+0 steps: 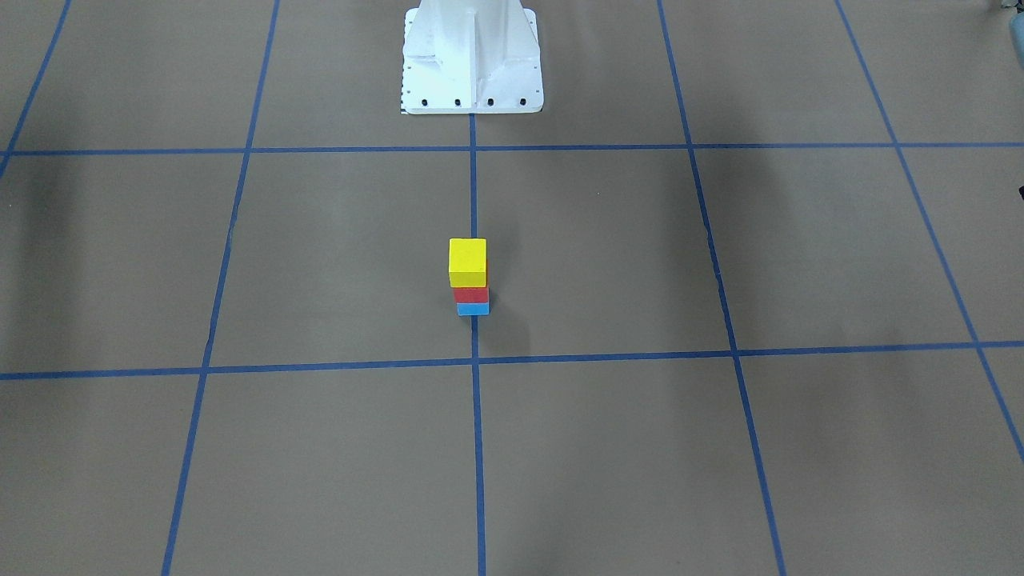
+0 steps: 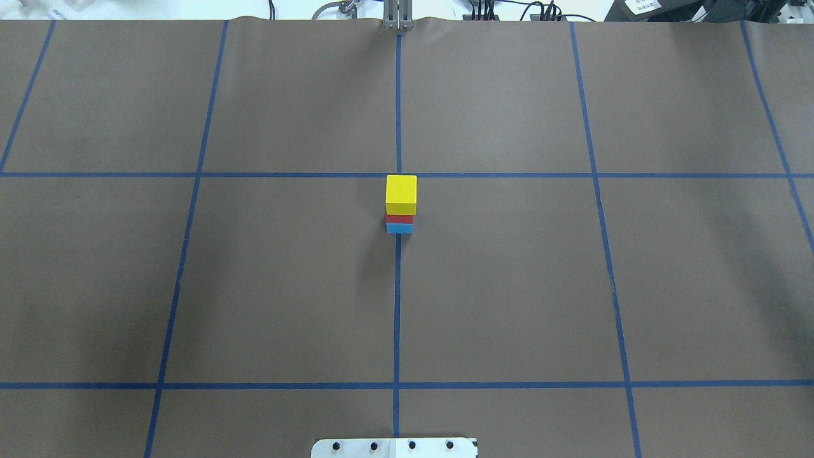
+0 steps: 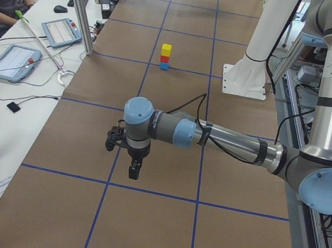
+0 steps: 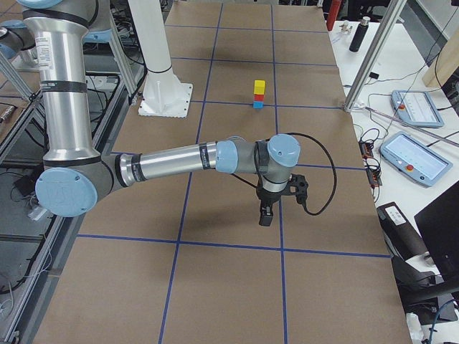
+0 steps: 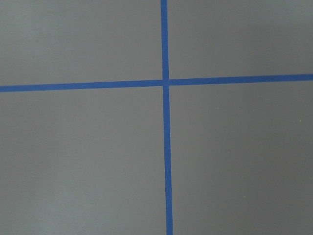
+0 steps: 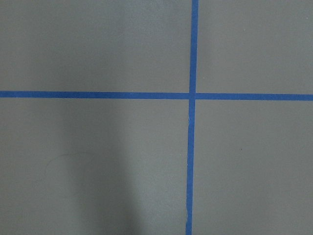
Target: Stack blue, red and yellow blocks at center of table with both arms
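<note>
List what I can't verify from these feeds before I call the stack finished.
Left gripper: shows only in the exterior left view, small; open or shut cannot be told.
Right gripper: only in the exterior right view; same doubt.
Wrist views: only table and tape, no gripper parts.
Red block and blue block: the yellow block hides all but thin strips in both steep views; side views show them too small to judge alignment.
</note>
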{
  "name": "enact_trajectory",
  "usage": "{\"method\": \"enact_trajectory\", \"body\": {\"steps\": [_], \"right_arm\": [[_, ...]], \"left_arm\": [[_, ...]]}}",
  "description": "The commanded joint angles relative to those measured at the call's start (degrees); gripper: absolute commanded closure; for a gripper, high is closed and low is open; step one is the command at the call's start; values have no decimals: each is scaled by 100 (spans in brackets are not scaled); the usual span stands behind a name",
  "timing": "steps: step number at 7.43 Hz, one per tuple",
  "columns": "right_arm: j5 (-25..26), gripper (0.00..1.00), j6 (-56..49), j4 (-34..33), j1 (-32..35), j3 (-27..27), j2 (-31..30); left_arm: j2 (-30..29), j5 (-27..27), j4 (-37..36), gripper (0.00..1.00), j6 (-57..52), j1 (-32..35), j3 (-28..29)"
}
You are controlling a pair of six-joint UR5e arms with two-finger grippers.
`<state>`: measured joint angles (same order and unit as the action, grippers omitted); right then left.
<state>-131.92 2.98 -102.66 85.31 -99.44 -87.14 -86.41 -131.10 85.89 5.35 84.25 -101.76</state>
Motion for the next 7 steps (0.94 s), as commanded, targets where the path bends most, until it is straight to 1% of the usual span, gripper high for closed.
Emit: {"method": "enact_trajectory", "body": {"steps": [1,2,7], "right_arm": [[0,1,0,9,-6,-14,12],[-9,1,0,9,3,-14,21],[-26,1,62,26,-6,-49,65]], "left_arm": [[36,-47,-117,0,-43,-5,24],[45,-195,-90,0,-43,4,7],[28,-250,-37,0,-43,4,-55]]}}
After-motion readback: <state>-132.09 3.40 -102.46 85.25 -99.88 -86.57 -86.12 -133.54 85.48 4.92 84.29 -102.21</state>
